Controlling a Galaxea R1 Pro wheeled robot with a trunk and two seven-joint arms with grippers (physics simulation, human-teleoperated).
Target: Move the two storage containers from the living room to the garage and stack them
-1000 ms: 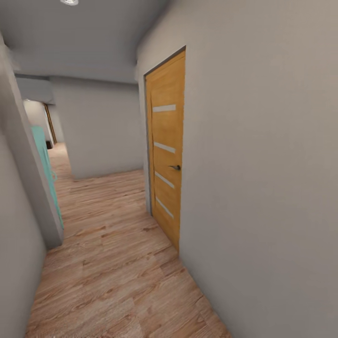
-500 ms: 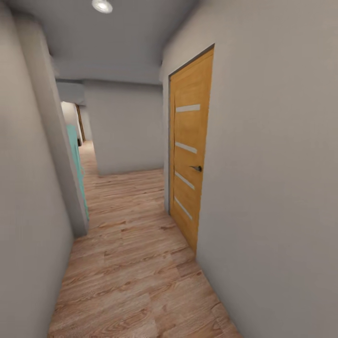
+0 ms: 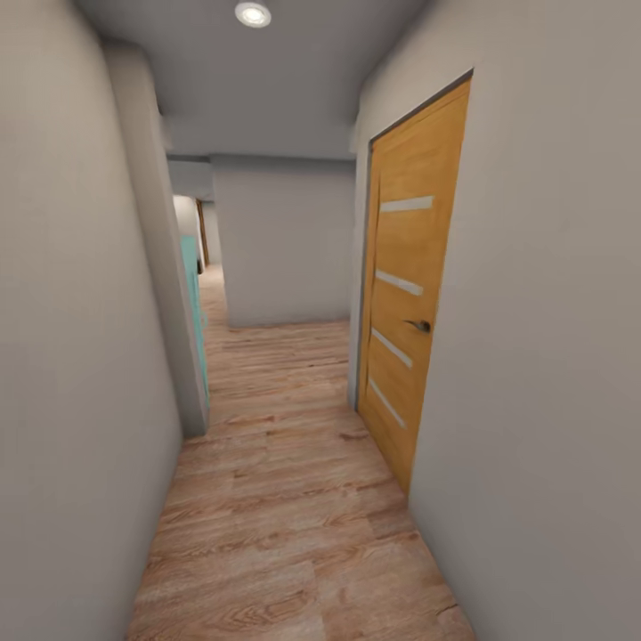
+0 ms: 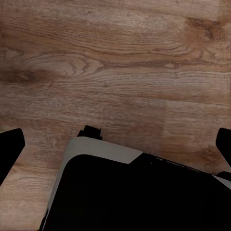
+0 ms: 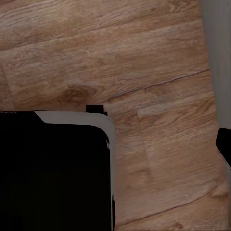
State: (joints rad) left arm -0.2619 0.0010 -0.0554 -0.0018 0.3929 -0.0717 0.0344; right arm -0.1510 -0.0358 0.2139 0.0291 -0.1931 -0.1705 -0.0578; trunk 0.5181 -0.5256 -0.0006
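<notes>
One honey-brown wooden door (image 3: 409,303) with pale slats stands shut along the right wall of a narrow grey corridor over pale wood-plank flooring (image 3: 285,525). Both wrist cameras look down past the robot's black, grey-rimmed base (image 4: 139,197) at planks. Left gripper's fingertips (image 4: 10,149) sit wide apart, empty; right gripper's spread I cannot tell; no orange-red bins here.

Narrow hallway (image 3: 285,499) open ahead; closed door (image 3: 411,294) right, wall (image 3: 80,356) left
</notes>
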